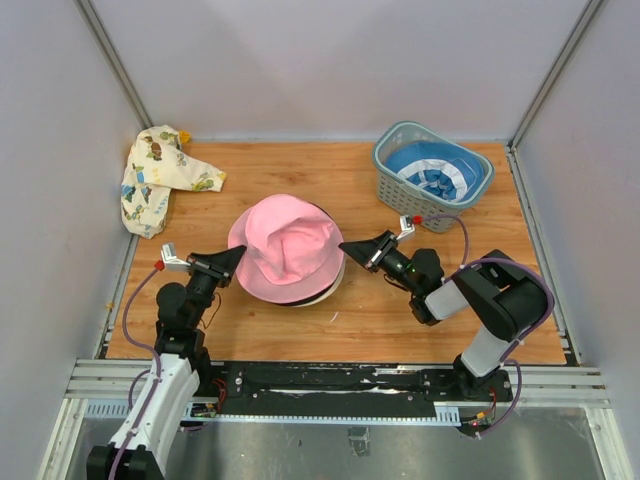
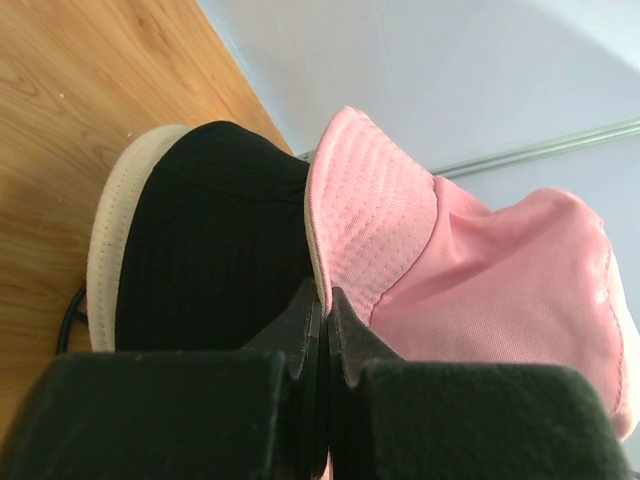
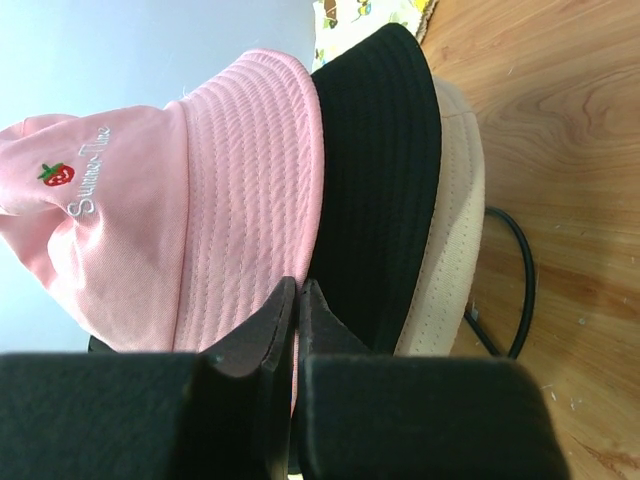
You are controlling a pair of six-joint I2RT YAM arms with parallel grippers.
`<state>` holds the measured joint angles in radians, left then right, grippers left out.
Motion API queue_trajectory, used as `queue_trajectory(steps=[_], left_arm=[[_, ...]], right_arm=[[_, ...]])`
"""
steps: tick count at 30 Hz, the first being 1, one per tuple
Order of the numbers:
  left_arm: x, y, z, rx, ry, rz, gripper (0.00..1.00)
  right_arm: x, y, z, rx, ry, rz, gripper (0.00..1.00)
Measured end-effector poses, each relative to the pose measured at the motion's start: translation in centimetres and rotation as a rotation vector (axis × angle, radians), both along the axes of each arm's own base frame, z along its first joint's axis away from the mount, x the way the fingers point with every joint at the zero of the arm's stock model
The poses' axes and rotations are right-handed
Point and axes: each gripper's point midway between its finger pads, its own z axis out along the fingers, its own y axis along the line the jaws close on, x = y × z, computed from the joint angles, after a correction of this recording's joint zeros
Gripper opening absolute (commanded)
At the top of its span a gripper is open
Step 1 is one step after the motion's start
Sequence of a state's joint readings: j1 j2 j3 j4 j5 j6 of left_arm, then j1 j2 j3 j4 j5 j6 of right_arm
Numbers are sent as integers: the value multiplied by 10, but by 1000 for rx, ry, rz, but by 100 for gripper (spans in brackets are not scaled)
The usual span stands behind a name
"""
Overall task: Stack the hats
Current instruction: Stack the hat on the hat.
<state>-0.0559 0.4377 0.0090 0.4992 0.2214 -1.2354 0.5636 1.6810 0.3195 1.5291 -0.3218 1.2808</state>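
the pink hat (image 1: pixel 288 245) lies on top of a black hat (image 2: pixel 210 240) and a cream hat (image 2: pixel 115 240), a stack mid counter (image 1: pixel 350 310). the left end effector (image 1: pixel 238 256) and right end effector (image 1: pixel 345 246) meet its brim on either side, fingers together; whether fabric is pinched i cannot tell. the step looks like settling this hat. a printed cloth lies far left of the stack, and a blue and white cloth in the basket (image 1: pixel 398 192) far right.

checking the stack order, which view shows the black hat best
Left wrist: the black hat shows broadly between the cream hat and pink hat. Right wrist shows its brim narrower; top external only a dark sliver under the pink.
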Motion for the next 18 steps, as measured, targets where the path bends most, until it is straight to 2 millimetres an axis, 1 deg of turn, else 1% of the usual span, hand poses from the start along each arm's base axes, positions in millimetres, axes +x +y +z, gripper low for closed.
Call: queue_trajectory(steps=[6,10,18], left_arm=[[5,1,-10,15,34,9,1],[7,1,-16,31,51,11,0],[9,2,-21,59,56,19,0]], right_arm=[[2,-3,-3,-25,-8,-11,1],[2,-6,0,-57,-19,-23,1],[3,-10,5,-144,-37,-41,1]])
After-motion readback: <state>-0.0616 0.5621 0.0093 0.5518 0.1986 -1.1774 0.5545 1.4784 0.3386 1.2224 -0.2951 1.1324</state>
